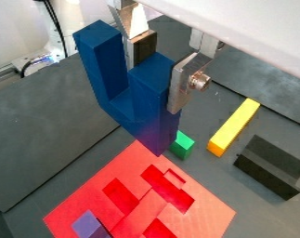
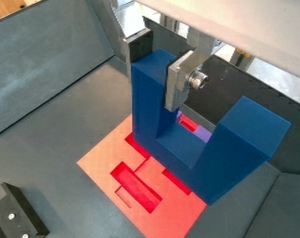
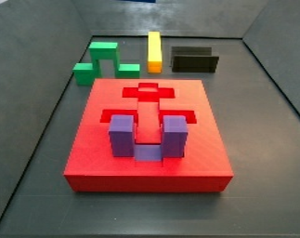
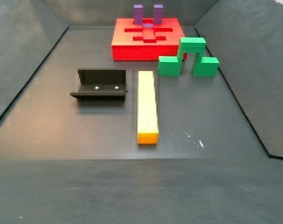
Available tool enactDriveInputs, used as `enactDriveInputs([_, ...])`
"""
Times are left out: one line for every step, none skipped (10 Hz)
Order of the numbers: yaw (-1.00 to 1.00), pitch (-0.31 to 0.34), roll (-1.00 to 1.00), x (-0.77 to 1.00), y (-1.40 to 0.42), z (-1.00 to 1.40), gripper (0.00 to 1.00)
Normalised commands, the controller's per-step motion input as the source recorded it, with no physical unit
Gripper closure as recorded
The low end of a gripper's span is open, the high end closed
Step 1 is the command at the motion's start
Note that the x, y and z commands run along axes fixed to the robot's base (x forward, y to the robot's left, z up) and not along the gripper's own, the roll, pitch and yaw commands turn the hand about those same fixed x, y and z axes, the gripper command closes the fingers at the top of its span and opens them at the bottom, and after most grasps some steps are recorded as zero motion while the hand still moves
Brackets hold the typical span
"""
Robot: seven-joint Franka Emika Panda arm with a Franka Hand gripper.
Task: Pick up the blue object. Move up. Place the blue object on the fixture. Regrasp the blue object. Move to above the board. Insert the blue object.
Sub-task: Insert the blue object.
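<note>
1. In a wrist view, the gripper (image 1: 152, 67) is clamped on the blue object (image 1: 130, 88), its silver plates pressing on one arm of the U. The block hangs high over the board (image 1: 139, 200), whose cut-out recesses show below. A small green block (image 1: 182, 143), a yellow bar (image 1: 234, 126) and the fixture (image 1: 268, 165) lie on the dark floor beyond the board's edge.

2. In a wrist view from the opposite side, the gripper (image 2: 164, 67) holds the blue object (image 2: 196, 130) with both prongs pointing up and the web of the U lowest. The board (image 2: 134, 172) sits beneath it, and a patch of purple block (image 2: 202, 135) shows through the gap of the U. The fixture (image 2: 22, 216) is off at the frame's corner.

3. In a side view, the board (image 3: 146, 167) carries a purple U-shaped block (image 3: 146, 138) seated in it, with an open cross-shaped recess (image 3: 147, 92) behind. Green block (image 3: 102, 58), yellow bar (image 3: 153, 50) and fixture (image 3: 194, 60) lie beyond. Gripper is out of frame and only an edge of the blue object shows at the top, so height cannot be judged here.

4. In a side view from the far end, the fixture (image 4: 100, 88) stands empty, beside the yellow bar (image 4: 146, 105), with a green block (image 4: 187, 56) and the board (image 4: 150, 39) beyond it.

5. Risk: the grip is on one arm only, so the block could pivot on contact. A small offset or twist over the recess would catch an edge, or knock the purple block.
</note>
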Motion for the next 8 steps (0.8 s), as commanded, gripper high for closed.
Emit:
enactDriveInputs([-0.21, 0.279, -0.02, 0.74, 0.3, -0.07, 1.0])
enactDriveInputs([-0.24, 0.061, -0.06, 0.85, 0.44, -0.24, 1.0])
enactDriveInputs([-0.19, -0.103, -0.27, 0.74, 0.55, -0.42, 1.0])
enactDriveInputs([-0.28, -0.216, -0.34, 0.77, 0.4, -0.32, 1.0])
enactDriveInputs([-0.31, -0.243, -0.4, 0.65, 0.34, -0.21, 1.0])
enactDriveInputs([-0.25, -0.229, -0.38, 0.55, 0.29, -0.24, 1.0])
enactDriveInputs([-0.11, -0.199, -0.32, 0.33, 0.15, -0.44, 1.0])
enactDriveInputs([0.0, -0.111, -0.17, 0.26, 0.04, -0.78, 1.0])
